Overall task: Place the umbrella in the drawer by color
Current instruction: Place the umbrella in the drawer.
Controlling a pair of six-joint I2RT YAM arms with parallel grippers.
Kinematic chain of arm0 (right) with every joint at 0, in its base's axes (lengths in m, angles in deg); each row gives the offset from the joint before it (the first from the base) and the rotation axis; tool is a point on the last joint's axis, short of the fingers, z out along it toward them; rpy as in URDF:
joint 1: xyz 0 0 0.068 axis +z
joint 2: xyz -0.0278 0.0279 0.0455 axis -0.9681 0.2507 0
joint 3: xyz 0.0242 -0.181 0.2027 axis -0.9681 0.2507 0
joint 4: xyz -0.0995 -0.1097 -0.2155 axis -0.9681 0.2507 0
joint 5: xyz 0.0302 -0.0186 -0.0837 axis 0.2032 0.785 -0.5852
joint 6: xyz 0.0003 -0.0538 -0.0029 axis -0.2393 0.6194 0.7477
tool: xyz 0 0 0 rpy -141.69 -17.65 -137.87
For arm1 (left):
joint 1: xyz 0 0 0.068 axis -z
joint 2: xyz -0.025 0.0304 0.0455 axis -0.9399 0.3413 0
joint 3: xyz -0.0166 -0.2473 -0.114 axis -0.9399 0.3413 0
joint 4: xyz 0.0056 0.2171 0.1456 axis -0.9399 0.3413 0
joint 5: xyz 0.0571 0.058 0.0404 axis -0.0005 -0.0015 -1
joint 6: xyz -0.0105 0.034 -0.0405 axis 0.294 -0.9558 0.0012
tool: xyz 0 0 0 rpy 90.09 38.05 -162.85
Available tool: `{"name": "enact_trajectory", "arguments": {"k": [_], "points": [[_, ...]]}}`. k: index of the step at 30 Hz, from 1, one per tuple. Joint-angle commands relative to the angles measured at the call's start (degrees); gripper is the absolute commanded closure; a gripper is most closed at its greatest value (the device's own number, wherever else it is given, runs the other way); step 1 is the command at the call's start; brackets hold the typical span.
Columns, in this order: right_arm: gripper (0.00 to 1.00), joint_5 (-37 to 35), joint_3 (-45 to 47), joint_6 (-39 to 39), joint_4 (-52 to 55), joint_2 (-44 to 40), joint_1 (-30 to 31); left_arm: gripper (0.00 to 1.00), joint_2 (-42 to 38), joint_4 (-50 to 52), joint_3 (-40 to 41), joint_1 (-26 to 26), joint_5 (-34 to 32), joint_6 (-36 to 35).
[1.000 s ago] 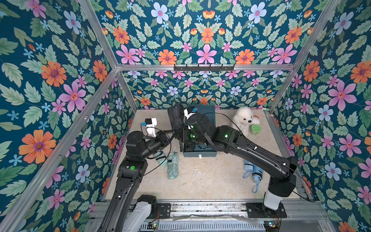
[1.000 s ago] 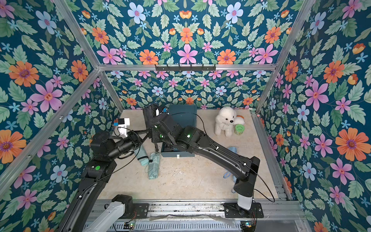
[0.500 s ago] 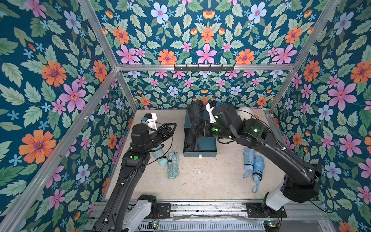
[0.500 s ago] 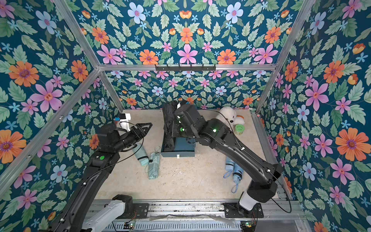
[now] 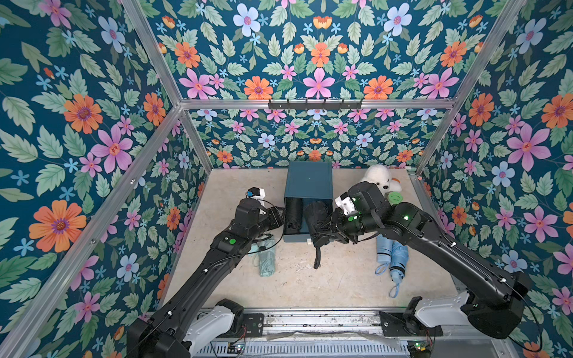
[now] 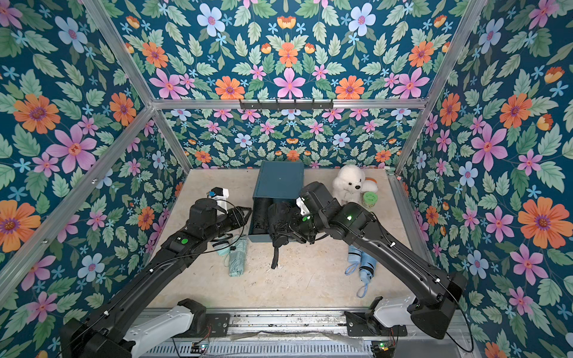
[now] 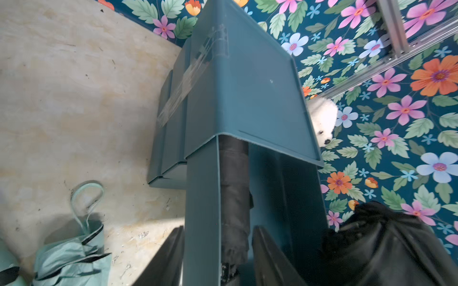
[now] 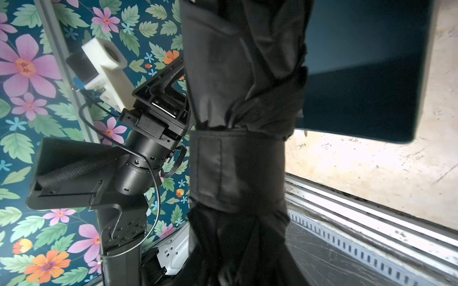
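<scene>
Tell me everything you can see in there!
drawer unit: one, dark teal, back middle, top drawer open
stored black umbrella: one, black, lying in open drawer
held black umbrella: one, black, over the drawer front
mint umbrellas: two, mint green, on table left of drawer unit
light blue umbrellas: two, light blue, on table, right side
plush animal: one, white, back right
small round object: one, green, next to plush animal
hook rail: one, black, back wall
left gripper: one, black, open, at drawer's left side
right gripper: one, black, shut on held black umbrella
</scene>
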State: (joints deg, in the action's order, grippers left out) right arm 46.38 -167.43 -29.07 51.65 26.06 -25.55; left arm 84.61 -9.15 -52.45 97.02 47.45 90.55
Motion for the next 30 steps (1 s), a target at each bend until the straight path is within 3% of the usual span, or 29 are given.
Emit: {"name": "enact_trajectory", "arguments": {"k": [1, 6, 14, 20, 30], "points": [[1.0, 3.9, 5.3, -9.8, -13.6, -1.9, 0.0, 0.49, 0.4, -0.3, 0.7, 0.9, -2.1, -1.3], [1.0, 3.7, 8.7, -14.0, -19.6, -2.0, -2.5, 0.53, 1.7, -0.3, 1.5, 2.6, -2.1, -1.7], [1.0, 5.2, 10.0, -16.7, -24.9, 2.2, -5.9, 0.71, 2.2, -0.3, 2.0, 3.3, -3.3, -3.4], [1.0, 3.7, 5.4, -11.3, -21.1, 7.0, -8.3, 0.81, 2.6, 0.4, 2.3, 3.3, -3.9, -4.6], [1.0, -0.7, 3.7, -3.5, -19.5, 11.3, -8.7, 0.89, 2.6, 1.1, 2.5, 3.3, -4.1, -5.9]]}}
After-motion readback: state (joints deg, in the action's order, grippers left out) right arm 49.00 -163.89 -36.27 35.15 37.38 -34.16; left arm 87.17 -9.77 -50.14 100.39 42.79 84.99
